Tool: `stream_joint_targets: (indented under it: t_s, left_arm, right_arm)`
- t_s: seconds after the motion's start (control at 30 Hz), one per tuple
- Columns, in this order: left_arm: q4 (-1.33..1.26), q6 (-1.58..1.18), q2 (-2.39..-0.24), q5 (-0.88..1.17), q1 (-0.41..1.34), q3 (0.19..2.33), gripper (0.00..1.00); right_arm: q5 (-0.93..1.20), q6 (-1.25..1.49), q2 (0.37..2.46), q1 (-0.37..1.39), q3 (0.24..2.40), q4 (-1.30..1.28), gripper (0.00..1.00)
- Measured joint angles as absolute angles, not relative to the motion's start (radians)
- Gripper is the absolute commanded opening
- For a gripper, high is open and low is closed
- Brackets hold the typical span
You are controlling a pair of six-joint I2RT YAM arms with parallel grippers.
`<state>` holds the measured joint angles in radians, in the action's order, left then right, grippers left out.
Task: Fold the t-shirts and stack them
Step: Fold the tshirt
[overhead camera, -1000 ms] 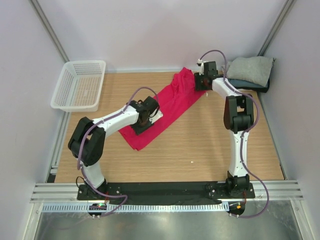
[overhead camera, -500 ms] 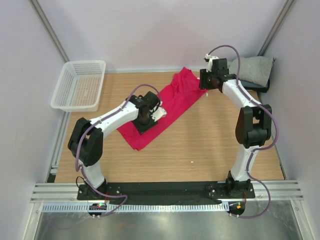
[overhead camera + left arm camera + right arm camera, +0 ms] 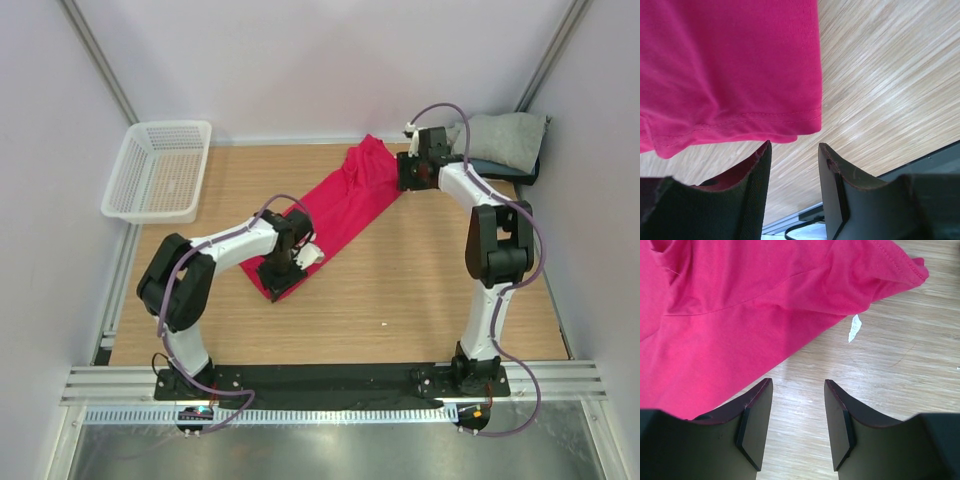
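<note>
The crimson-pink t-shirt (image 3: 340, 205) lies spread in a diagonal band across the table. My left gripper (image 3: 283, 272) sits over its near end, open and empty. In the left wrist view the gripper (image 3: 794, 146) has the shirt's stitched hem (image 3: 740, 122) just ahead of its fingertips. My right gripper (image 3: 404, 180) is at the shirt's far right edge, open and empty. In the right wrist view the gripper (image 3: 797, 382) is over bare wood, with the shirt (image 3: 740, 305) ahead and to the left. A folded light grey t-shirt (image 3: 500, 138) lies on a dark blue-grey one (image 3: 520, 173) at the back right.
A white mesh basket (image 3: 160, 170) stands at the back left corner. A small white scrap (image 3: 854, 328) lies on the wood beside the shirt's edge, and a white speck (image 3: 386, 323) lies near the table's middle front. Walls close in on three sides.
My left gripper has moved along the shirt toward its near end. My right gripper has shifted slightly along the shirt's far right edge, and its elbow has swung right. The shirt lies much as before.
</note>
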<state>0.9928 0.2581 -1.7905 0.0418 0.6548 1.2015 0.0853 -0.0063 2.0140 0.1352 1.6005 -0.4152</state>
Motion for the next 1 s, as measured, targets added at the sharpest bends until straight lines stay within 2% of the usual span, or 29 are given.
stream_joint_targets:
  t_s: [0.23,0.33,0.4,0.53,0.63,0.7,1.0]
  left_arm:
    - [0.977,0.233,-1.856,0.072,0.656,1.202,0.44]
    - [0.983,0.220,-1.874,0.073,0.657,1.202,0.41]
    - [0.983,0.215,-1.876,0.073,0.657,1.203,0.35]
    - [0.985,0.208,-1.881,0.083,0.659,1.206,0.15]
    - [0.986,0.207,-1.884,0.102,0.667,1.206,0.08]
    - [0.988,0.206,-1.886,0.117,0.676,1.206,0.00]
    - [1.002,0.206,-1.898,0.193,0.797,1.221,0.00]
  right_arm:
    - [0.067,-0.028,2.075,0.135,1.625,-0.405,0.52]
    - [0.062,-0.033,2.098,0.135,1.628,-0.402,0.53]
    - [0.060,-0.039,2.110,0.135,1.628,-0.401,0.53]
    - [0.048,-0.051,2.138,0.135,1.645,-0.397,0.53]
    - [0.041,-0.052,2.172,0.135,1.672,-0.386,0.53]
    - [0.036,-0.053,2.197,0.135,1.692,-0.377,0.53]
    - [0.030,-0.054,2.291,0.135,1.787,-0.360,0.52]
